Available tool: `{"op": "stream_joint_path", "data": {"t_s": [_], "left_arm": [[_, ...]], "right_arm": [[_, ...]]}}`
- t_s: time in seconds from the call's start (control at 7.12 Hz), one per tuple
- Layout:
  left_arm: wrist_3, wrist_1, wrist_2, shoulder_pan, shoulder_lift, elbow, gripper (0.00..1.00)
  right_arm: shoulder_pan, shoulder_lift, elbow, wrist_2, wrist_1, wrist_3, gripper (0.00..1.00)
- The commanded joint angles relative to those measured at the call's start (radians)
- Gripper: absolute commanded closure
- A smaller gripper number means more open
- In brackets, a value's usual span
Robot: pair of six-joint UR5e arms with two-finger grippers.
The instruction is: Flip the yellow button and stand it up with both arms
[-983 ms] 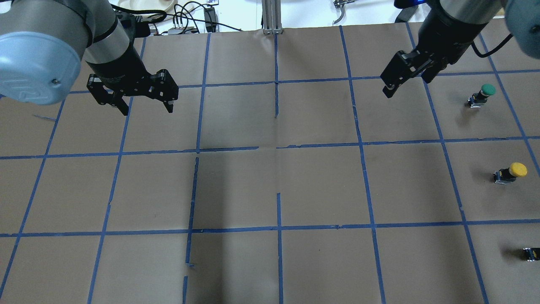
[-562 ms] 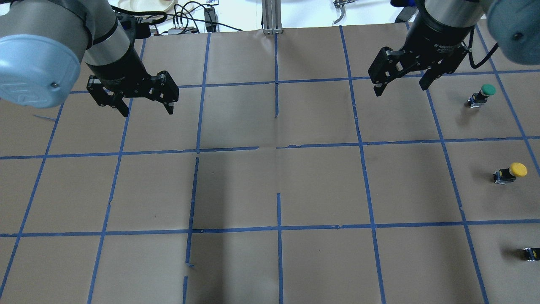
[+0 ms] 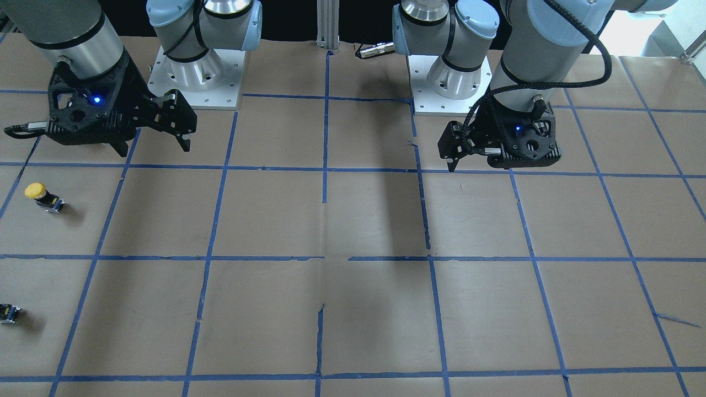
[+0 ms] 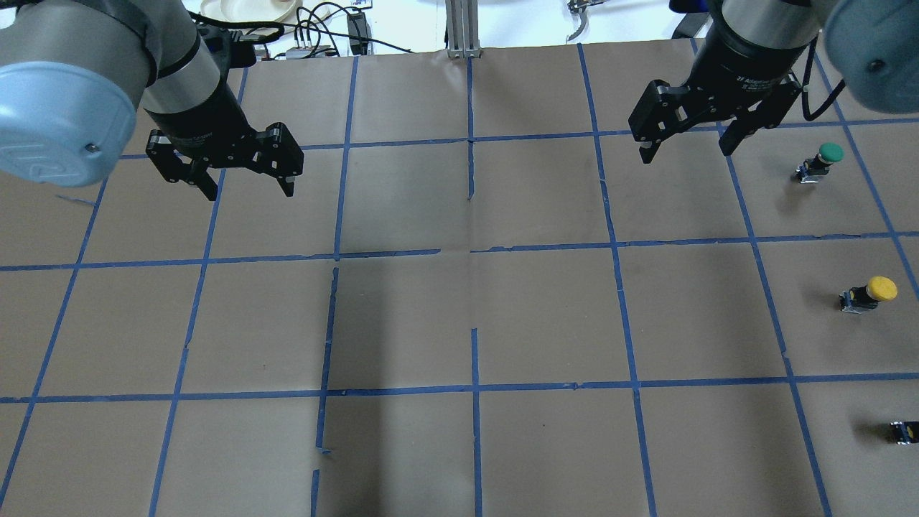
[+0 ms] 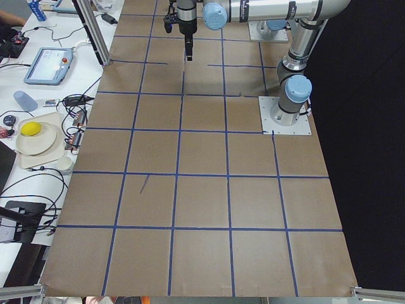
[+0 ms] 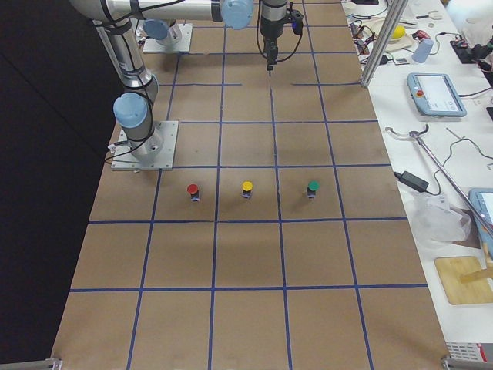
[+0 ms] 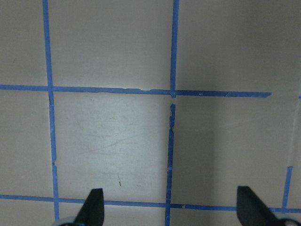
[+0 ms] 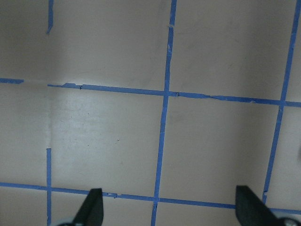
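Observation:
The yellow button stands on the brown paper at the right edge of the overhead view, yellow cap on top; it also shows in the front-facing view and the right side view. My right gripper hangs open and empty above the paper, well to the far left of the button; its wrist view shows only paper and tape. My left gripper hangs open and empty over the far left of the table, and its wrist view shows only paper.
A green-capped button stands beyond the yellow one. A red-capped button stands on its near side; overhead only a dark part shows at the frame edge. Blue tape lines grid the paper. Cables and clutter lie past the far edge.
My right gripper has turned about its wrist, so both spread fingers now show, and it has shifted slightly left. My left gripper has barely moved. The buttons have not moved.

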Motion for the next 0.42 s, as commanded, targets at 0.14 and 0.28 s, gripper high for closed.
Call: {"op": "stream_joint_path", "data": {"t_s": [0.14, 0.28], "left_arm": [[0.000, 0.000, -0.004, 0.000, 0.001, 0.002, 0.00], [0.000, 0.000, -0.006, 0.000, 0.001, 0.001, 0.00]], "right_arm": [[0.000, 0.000, 0.004, -0.003, -0.020, 0.004, 0.00], [0.000, 0.000, 0.004, -0.004, -0.020, 0.004, 0.00]]}}
